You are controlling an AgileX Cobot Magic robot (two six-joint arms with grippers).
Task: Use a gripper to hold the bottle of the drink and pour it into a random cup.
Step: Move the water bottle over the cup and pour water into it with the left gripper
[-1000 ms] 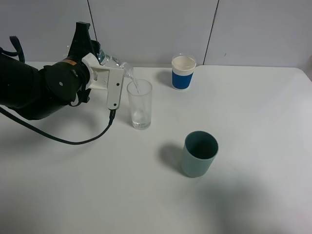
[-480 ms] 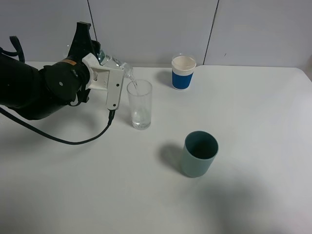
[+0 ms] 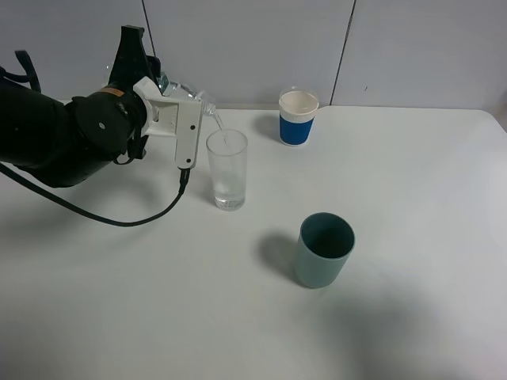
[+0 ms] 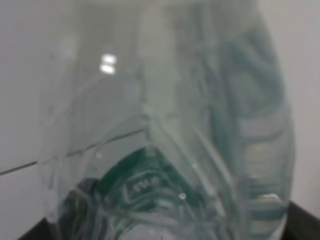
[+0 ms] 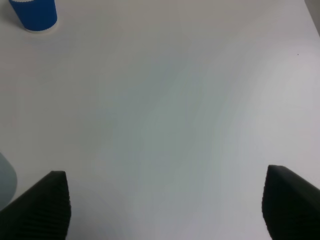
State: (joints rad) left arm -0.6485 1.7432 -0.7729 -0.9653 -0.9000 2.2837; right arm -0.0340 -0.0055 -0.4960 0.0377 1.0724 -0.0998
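Left claw (image 3: 179, 111) is closed around the bottle (image 3: 176, 89), which fills the left wrist view; the finger gap itself is not visible. Bottle long axis is tilted, neck toward the glass (image 3: 227, 170), mouth just above the rim on the claw's side. A thin stream (image 3: 224, 139) falls into the glass; fill level cannot be read. Judgement: pouring is under way, and any further tilt must pivot with the mouth over the rim. Blue paper cup (image 3: 298, 119) and teal cup (image 3: 324, 249) stand well apart from the glass, leaving open table (image 3: 420, 198) between them. Table far edge lies close behind the left arm. Right claw (image 5: 165, 205) is spread wide, empty.
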